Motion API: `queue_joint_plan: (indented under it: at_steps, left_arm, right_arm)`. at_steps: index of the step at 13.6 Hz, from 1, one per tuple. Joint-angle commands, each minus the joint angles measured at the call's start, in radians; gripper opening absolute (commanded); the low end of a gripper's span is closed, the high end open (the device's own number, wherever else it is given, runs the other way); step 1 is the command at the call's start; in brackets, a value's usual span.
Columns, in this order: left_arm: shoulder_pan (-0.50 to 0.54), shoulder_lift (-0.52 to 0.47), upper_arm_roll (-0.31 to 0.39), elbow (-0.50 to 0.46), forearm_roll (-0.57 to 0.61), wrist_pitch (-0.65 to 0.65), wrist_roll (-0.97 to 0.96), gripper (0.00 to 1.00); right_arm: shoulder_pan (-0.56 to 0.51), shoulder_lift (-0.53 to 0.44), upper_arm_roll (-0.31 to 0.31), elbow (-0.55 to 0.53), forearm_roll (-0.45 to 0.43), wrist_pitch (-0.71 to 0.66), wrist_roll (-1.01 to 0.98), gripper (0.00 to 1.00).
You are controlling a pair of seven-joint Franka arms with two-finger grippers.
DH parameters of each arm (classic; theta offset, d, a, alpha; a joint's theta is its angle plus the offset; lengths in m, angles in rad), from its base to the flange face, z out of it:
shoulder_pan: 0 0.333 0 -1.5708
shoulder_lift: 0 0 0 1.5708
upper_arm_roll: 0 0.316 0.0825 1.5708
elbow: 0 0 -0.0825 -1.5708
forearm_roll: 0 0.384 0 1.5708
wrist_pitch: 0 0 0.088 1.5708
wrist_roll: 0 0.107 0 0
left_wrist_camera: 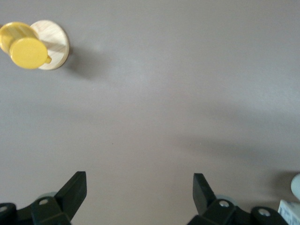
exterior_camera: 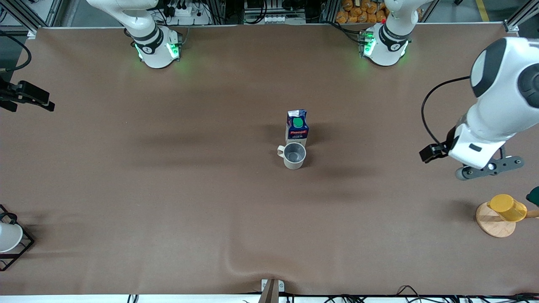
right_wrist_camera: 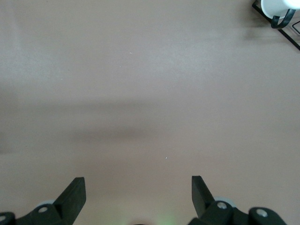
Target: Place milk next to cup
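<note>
While the small dark blue gable-top milk carton [exterior_camera: 297,127] with its round green cap stands upright at the middle of the brown table [exterior_camera: 168,189], touching or just beside the off-white beige mug [exterior_camera: 293,155] with a grey inside, which sits nearer to the front camera than the carton, the left gripper [left_wrist_camera: 139,193] hangs over bare cloth toward the left arm's end of the table, well apart from the carton, its fingers spread wide and holding nothing. One carton and several mugs show. The right gripper [right_wrist_camera: 138,196], also spread wide and empty, waits over bare cloth, well apart from the carton. One yellow cup [exterior_camera: 507,207] on a round wooden disc [exterior_camera: 493,223] stands at the left arm's end, one white cup [exterior_camera: 9,236] in a black wire rack [exterior_camera: 23,248] at the right arm's end; nothing stands between the carton and either gripper.
</note>
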Motion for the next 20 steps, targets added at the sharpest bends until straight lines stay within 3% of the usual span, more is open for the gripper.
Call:
queue_joint_plan:
  at_steps: [1, 3, 6, 7, 12, 20]
  left_arm:
    - [0.006, -0.130, 0.105, -0.041, -0.146, -0.007, 0.244, 1.00]
    - [-0.009, -0.181, 0.199, -0.043, -0.252, -0.032, 0.375, 1.00]
    - [-0.253, -0.229, 0.492, -0.032, -0.297, -0.118, 0.510, 1.00]
    - [-0.281, -0.244, 0.527, -0.031, -0.310, -0.141, 0.557, 1.00]
    - [-0.362, -0.281, 0.554, -0.046, -0.277, -0.145, 0.547, 1.00]
    - [-0.374, -0.264, 0.548, -0.078, -0.213, -0.143, 0.548, 1.00]
  right_arm:
    - [0.001, -0.004, 0.000, -0.004, -0.011, -0.006, 0.015, 1.00]
    - [0.000, -0.004, 0.000, -0.004, -0.011, -0.003, 0.015, 1.00]
    - [0.000, -0.002, 0.000, -0.004, -0.011, -0.004, 0.015, 1.00]
    - [0.001, -0.002, 0.000, -0.004, -0.011, -0.003, 0.015, 1.00]
    - [0.000, -0.004, 0.000, -0.010, -0.011, -0.004, 0.015, 1.00]
    - [0.000, -0.004, 0.000, -0.009, -0.011, -0.001, 0.013, 1.00]
